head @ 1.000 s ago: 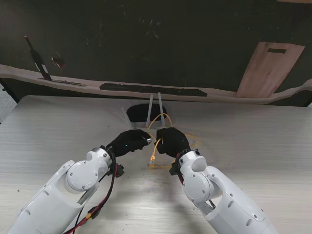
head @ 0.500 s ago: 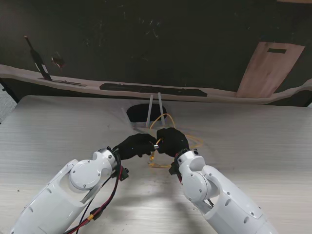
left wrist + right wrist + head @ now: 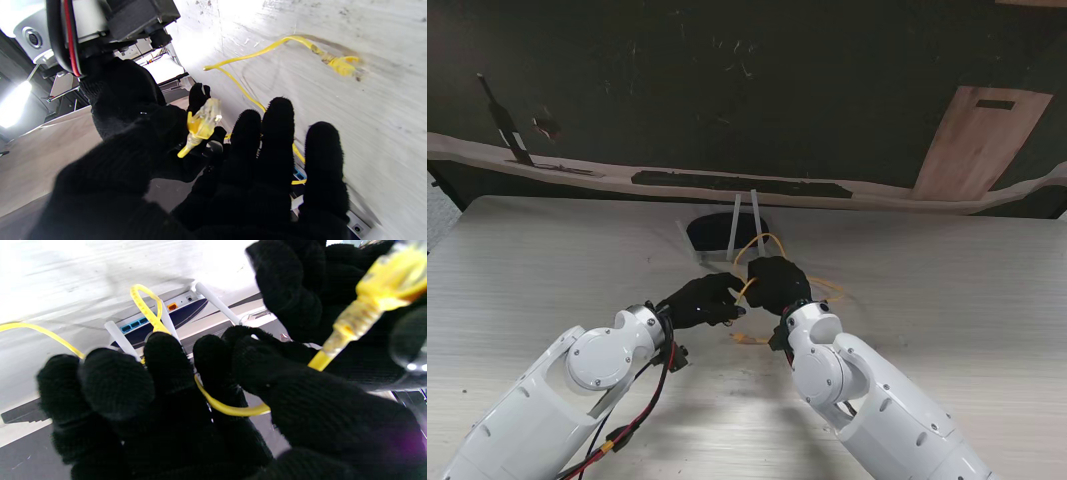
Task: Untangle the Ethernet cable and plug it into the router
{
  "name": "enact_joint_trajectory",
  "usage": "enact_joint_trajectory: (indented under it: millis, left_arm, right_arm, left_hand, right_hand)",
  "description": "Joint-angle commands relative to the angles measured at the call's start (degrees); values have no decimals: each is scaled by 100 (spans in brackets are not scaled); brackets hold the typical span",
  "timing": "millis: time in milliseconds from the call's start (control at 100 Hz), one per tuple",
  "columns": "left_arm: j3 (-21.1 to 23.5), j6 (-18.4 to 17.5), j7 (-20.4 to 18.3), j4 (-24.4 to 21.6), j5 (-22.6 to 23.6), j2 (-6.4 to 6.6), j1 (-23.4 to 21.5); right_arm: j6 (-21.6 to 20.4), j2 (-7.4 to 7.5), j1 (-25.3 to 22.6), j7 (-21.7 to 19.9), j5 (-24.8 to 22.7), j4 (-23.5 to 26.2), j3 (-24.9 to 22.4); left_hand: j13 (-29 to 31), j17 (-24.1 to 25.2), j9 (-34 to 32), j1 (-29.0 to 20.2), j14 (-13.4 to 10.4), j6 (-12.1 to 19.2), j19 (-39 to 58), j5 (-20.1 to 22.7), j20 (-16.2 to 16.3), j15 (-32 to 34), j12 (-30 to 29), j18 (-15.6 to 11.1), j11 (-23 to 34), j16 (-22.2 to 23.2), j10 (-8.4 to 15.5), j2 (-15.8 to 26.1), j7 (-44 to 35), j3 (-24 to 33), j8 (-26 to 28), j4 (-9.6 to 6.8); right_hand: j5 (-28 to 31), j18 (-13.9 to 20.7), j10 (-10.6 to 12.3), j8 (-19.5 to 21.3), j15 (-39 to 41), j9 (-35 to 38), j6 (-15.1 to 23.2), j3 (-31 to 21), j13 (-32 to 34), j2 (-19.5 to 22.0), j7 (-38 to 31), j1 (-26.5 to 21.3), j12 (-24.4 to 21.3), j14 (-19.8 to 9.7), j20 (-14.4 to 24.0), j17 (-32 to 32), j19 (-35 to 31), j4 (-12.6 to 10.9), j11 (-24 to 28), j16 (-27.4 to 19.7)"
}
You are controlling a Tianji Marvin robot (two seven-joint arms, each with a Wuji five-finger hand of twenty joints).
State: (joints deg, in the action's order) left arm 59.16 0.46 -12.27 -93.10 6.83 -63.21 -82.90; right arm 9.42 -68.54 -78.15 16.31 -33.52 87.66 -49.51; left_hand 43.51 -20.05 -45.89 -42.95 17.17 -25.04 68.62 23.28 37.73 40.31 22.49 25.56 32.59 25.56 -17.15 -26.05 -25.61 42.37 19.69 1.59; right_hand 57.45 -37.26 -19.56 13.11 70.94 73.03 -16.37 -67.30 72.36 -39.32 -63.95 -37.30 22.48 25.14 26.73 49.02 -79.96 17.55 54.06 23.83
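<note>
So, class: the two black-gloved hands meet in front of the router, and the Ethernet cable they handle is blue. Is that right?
Not quite: the cable is yellow, not blue, as the stand view and both wrist views show. The rest holds: the left hand and right hand meet in front of the router.

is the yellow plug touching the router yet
Apart. The left wrist view shows the plug up in the right hand, off the router.

Stand view: router (image 3: 717, 232) mostly a dark shape behind its antennas; ports too small to tell. Ethernet cable (image 3: 757, 245) passes under right hand (image 3: 775, 283) and left hand (image 3: 702, 298); grip hidden. Right wrist view: connector (image 3: 387, 276) blurred, cut by frame edge. Left wrist view: far plug (image 3: 342, 65) blurred on counter (image 3: 383, 116).
</note>
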Motion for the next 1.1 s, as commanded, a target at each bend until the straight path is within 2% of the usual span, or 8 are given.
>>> enact_joint_trajectory:
  millis: [0,260,370,510,650,830,980,1090]
  left_arm:
    - [-50,20,-164,-119,-54,-32,-62]
    - [15,73,-231,-188,-20,-6,-123]
    - [41,57,-233,-173,29,2,-137]
    - [89,16,-211,-138,24,0,-178]
    - [133,-191,-281,-45,138,34,-146]
    - [188,-521,-723,144,39,133,5]
    - [190,-722,-989,265,-43,195,119]
    - [194,-769,-942,298,-33,184,133]
  right_arm:
    - [19,-36,19,-11,-1,-10,-7]
    - [29,-32,6,22,-26,-56,-57]
    - [20,-6,-33,-22,-60,-42,-97]
    - [-7,65,-98,-115,-251,-25,-151]
    - [9,122,-157,-260,-343,22,-199]
    - [-153,224,-184,-603,-404,59,-272]
    - [-387,287,-184,-844,-351,36,-332]
    - [-575,336,-192,-1042,-312,41,-388]
  left_hand:
    - [224,-160,-225,-285,611,787,296,597,-45,182,94,-228,141,-35,127,-78,-1275,165,406,35]
    - [675,-539,-1045,-1453,669,1046,703,811,0,681,732,-212,-54,-7,261,-107,-1994,-672,306,248]
    - [1461,-1330,-1479,-1758,711,1164,1553,1125,221,1690,708,-89,702,349,299,-64,-2590,-1142,212,210]
    - [1781,-1670,-1597,-1772,700,1261,1890,1325,246,2062,655,-8,1177,519,223,-40,-2991,-1146,279,248]
    - [1761,-1666,-1570,-1787,673,1342,1933,1355,235,2095,678,-14,1310,577,247,-36,-3076,-1143,266,248]
    - [1782,-1665,-1579,-1746,625,1364,1974,1382,228,2134,756,-57,1417,625,255,-79,-3090,-1019,236,172]
    - [1774,-1674,-1571,-1703,586,1425,2015,1363,222,2180,861,-100,1487,665,319,-111,-3120,-929,249,122]
    - [1781,-1679,-1575,-1634,543,1442,2040,1351,213,2198,942,-141,1513,679,346,-176,-3157,-789,262,77]
  right_hand:
    - [156,-273,-551,-14,61,223,-202,-97,77,335,-86,-62,82,114,99,95,-238,-65,169,49]
    - [68,-273,-567,-63,-133,78,54,0,71,299,-49,-42,66,137,76,-119,-135,-72,107,-48]
    - [96,-273,-536,-94,-270,49,190,51,65,248,15,-24,59,174,75,-241,-75,-84,57,-115]
    - [108,-273,-490,-98,-971,-379,644,156,-70,186,82,126,59,242,36,-1041,263,-51,-142,-396]
    - [112,-199,-565,-112,-1162,-1399,813,233,-1275,137,153,136,158,245,-12,-2056,594,-25,-131,-129]
    - [6,734,-259,-153,-2240,-3211,1065,372,-3424,166,175,85,58,-297,-210,-3435,1119,-15,-575,103]
    - [8,1090,-1,-182,-3396,-3687,1255,364,-4086,44,190,90,-52,-748,-448,-3874,1661,3,-950,-192]
    - [-94,1135,58,-128,-3629,-3779,1376,311,-4159,-214,178,59,-83,-810,-485,-3936,1860,37,-1045,-268]
